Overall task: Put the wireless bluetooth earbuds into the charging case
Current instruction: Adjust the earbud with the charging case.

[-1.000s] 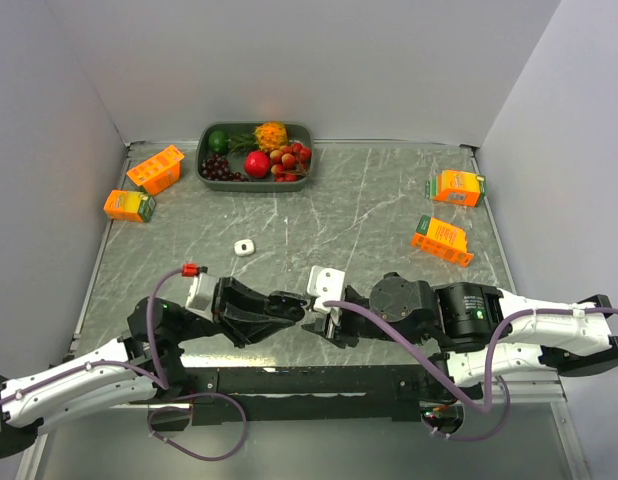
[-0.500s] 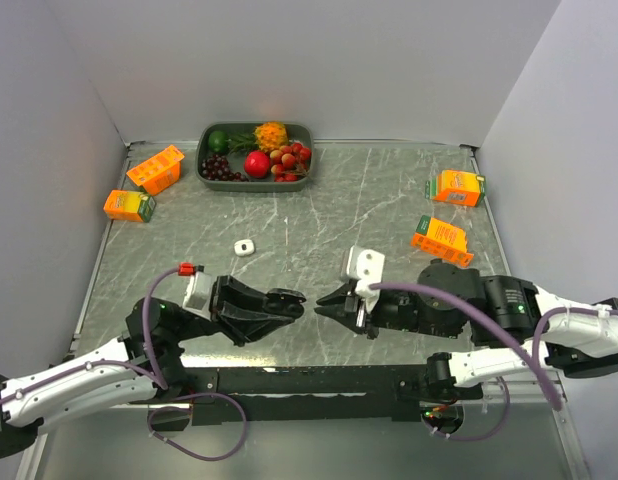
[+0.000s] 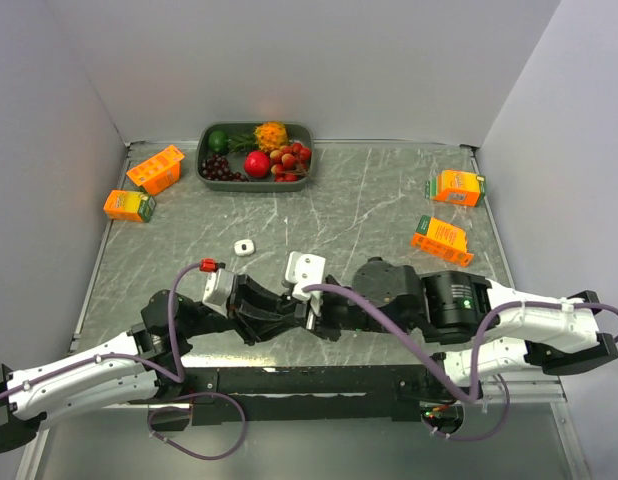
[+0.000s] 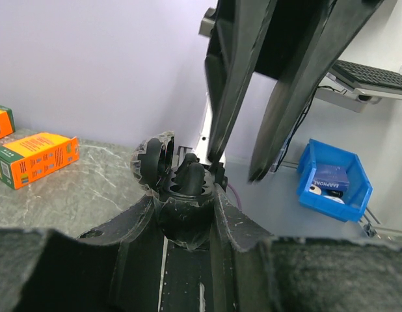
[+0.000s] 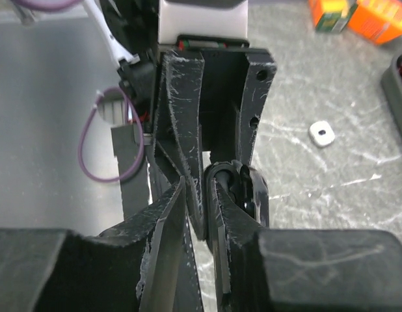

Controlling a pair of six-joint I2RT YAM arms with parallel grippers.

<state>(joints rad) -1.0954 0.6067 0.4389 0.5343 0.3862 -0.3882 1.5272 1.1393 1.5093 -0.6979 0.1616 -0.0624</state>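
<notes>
the marble table [image 3: 369, 200] carries a fruit tray [image 3: 202, 165] at its far edge. take that tray as your mark. two orange cartons [image 3: 155, 169] lie just left of it and two more [image 3: 458, 187] well off to its right. your two arms meet well to the near side of the tray, below its right end. your left gripper [image 4: 185, 201] is clamped on the black charging case [image 4: 181, 185], whose lid stands open. your right gripper [image 4: 231, 168] hangs over the case with its fingers apart, one tip at the case's rim. a black bud sits inside. the white earbud [image 3: 245, 247] lies between tray and case, apart from both.
</notes>
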